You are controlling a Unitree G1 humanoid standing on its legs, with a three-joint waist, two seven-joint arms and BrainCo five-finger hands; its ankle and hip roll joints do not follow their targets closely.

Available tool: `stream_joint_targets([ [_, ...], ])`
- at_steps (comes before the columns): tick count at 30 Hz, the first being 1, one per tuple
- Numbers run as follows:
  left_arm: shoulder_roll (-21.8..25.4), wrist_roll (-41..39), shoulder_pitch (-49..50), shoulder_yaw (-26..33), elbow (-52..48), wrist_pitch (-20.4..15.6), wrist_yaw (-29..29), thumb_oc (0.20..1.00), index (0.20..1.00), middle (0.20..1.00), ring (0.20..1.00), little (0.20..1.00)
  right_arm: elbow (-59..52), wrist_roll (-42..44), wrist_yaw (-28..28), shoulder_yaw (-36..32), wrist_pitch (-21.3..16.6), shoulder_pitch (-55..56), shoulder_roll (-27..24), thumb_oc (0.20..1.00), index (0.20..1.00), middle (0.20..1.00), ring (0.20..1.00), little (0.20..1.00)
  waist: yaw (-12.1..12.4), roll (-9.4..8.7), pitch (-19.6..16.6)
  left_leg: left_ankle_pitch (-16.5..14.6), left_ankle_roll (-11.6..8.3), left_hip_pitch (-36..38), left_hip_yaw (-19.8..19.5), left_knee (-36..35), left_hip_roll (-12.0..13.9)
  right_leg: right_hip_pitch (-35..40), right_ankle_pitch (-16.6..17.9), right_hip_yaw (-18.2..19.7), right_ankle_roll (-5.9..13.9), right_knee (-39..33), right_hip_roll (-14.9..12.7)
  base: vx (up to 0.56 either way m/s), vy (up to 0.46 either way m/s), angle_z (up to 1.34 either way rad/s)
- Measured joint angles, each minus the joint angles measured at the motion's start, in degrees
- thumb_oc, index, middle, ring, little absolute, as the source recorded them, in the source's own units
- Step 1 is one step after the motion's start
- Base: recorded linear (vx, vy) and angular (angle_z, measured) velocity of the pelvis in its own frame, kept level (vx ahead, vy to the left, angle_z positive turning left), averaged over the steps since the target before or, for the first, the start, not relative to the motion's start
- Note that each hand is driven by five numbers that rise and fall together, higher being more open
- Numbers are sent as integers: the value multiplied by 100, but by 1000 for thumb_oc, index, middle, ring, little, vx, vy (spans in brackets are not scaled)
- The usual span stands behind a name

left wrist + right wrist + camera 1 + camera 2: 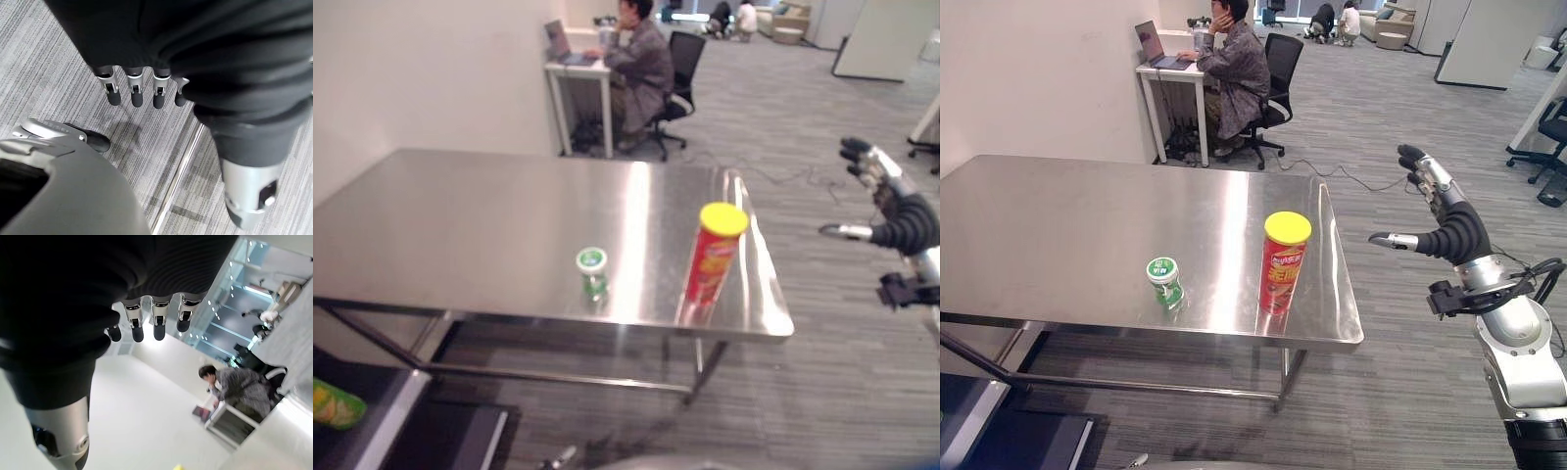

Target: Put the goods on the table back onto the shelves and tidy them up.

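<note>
A long steel table [1058, 235] took up most of the scene, its far left edge close to a pale wall [1038, 69] and its right end standing over grey carpet [1400, 323]. Below the table's near left corner lay the edge of a dark shelf [372, 421], with a green packet [335, 404] resting on it at the very side of the left eye view.

Beyond the table, a person [1239, 69] sat in a black office chair [1278, 78] at a small white desk [1170, 78] with an open laptop [1154, 44] on it.

The robot's right hand [1449, 230] was raised in the air off the table's right end, well apart from the goods, its fingers [1425, 166] straight and spread, the thumb out to the side, holding nothing. The left hand [142, 88] hung low over the carpet (seen in its own wrist view), fingers straight and empty too.

Two goods stood upright near the table's front right edge. A red tube [1283, 264] with a yellow lid [1287, 227] was nearer the right end. To its left, apart from it, stood a small green-capped bottle [1165, 282].
</note>
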Motion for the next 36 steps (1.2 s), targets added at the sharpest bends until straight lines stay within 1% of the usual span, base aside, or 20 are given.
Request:
stream_joint_targets([
  [3,0,0,7,2,2,-4,0,1000,1000,1000,1000,1000,-15,241,64,99,15,-128,-3,1000,1000,1000,1000,1000,3,6,36,-1,-1,-2,-3,0,0,-1,-3,-5,-3,0,0,0,0,0],
  [8,2,-2,-10,1,-9,-6,0,1000,1000,1000,1000,1000,-153,230,139,519,41,-341,-133,1000,1000,1000,1000,1000,6,1,68,-1,-1,-1,-21,0,1,9,3,-27,-15,0,-1,1,-1,1],
  [10,6,-2,-27,2,-11,-8,0,1000,1000,1000,1000,1000,-158,232,185,577,45,-417,-202,1000,1000,1000,1000,1000,13,7,79,0,-1,-1,-39,0,0,15,2,-45,-15,0,-4,2,0,2],
  [16,23,-5,-35,3,-9,-8,0,1000,1000,1000,1000,1000,-167,232,229,687,53,-685,-205,1000,1000,1000,1000,1000,18,-1,107,0,-1,5,-103,1,0,43,-17,-108,-18,0,-5,6,-2,6],
  [19,22,-6,-34,2,-7,-9,1,1000,1000,1000,1000,1000,-167,228,232,856,95,-875,-252,1000,1000,1000,1000,1000,24,4,121,-1,-1,8,-107,1,0,46,-20,-114,-21,0,-5,0,0,0],
  [24,22,-10,-38,4,-57,-16,0,1000,1000,1000,1000,1000,-221,204,328,1346,126,-1087,-692,1000,1000,1000,1000,1000,111,-10,132,0,-1,7,-130,1,0,56,-26,-137,-26,0,-5,1,-2,1],
  [29,39,-11,-37,5,-61,-40,-2,1000,1000,1000,1000,1000,-208,-105,439,1587,159,-1263,-845,1000,1000,1000,1000,1000,142,-60,182,2,-3,7,-138,1,0,60,-26,-146,-26,0,-5,0,0,0],
  [32,59,-10,-36,3,-56,-39,-2,1000,1000,1000,1000,1000,-93,-599,459,1809,264,-1493,-949,1000,1000,1000,1000,1000,143,-83,195,3,-3,7,-141,3,-1,61,-26,-149,-26,1,-6,0,0,0],
  [36,58,-10,-27,2,-64,-40,-2,1000,1000,1000,1000,1000,41,-921,461,1826,280,-1531,-1038,1000,1000,1000,1000,1000,156,-82,199,6,2,3,-149,3,-5,61,-28,-158,-24,1,-11,0,0,0],
])
